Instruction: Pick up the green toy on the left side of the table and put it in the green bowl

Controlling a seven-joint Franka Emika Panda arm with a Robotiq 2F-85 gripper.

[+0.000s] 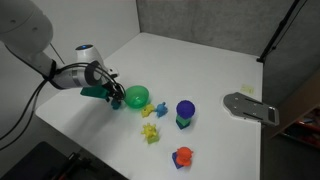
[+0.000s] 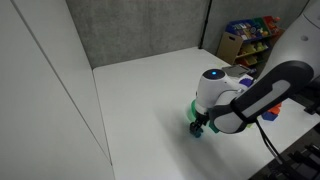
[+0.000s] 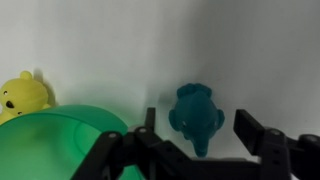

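The wrist view is showing the hand [image 3: 197, 128] released, its fingers [image 3: 250, 130] straddling the green toy [image 3: 195, 117] with a gap on each side. The toy is lying on the white surface [image 3: 120, 40] just beside the green bowl [image 3: 50, 148], not touching it. A yellow toy [image 3: 22, 95] is sitting at the bowl's far rim. Only this view is showing the green toy clearly.

An exterior view is showing the hand [image 1: 104, 93] hanging low at the left of the bowl [image 1: 136, 97]. It is also showing items unseen from the wrist: a blue ball toy [image 1: 185, 112], an orange toy [image 1: 182, 156] and a grey flat piece [image 1: 250, 107] at far right.

In an exterior view the arm [image 2: 250, 100] is hiding most items. A shelf of packets [image 2: 250, 35] is standing behind it, their print too small to read.
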